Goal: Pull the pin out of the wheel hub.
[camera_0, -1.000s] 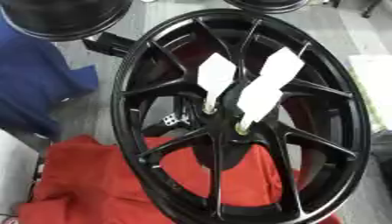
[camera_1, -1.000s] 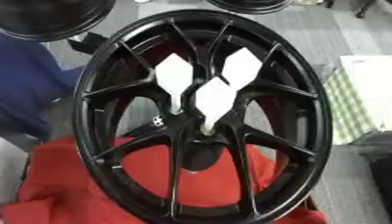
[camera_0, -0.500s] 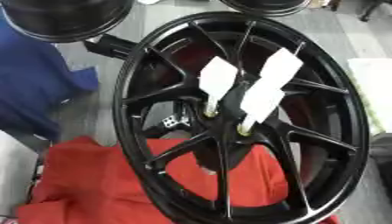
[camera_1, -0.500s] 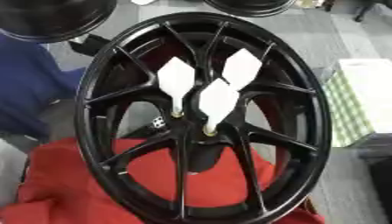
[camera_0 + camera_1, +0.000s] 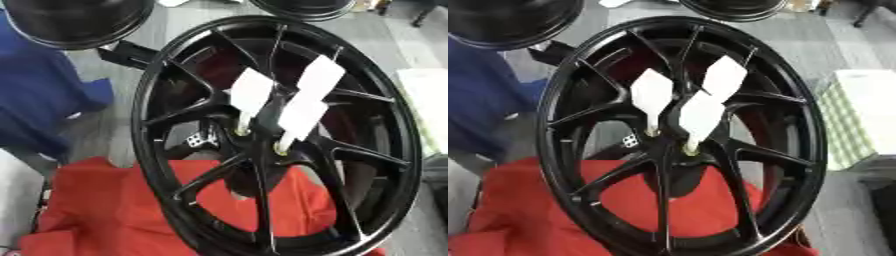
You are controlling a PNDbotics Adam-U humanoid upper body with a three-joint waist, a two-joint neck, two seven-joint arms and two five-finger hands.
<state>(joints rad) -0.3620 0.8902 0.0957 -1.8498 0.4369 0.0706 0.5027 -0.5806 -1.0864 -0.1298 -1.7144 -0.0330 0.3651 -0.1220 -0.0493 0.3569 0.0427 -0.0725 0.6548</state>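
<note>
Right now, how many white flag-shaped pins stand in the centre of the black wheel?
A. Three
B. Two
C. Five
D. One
A: three white pins rise from the hub of the black wheel, two side by side behind and one in front, and no robot hand shows in either view.

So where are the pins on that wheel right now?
Three white pins stand clustered at the centre of the black wheel hub, seated in its middle holes, with the red cloth beneath the wheel's lower half.
</note>
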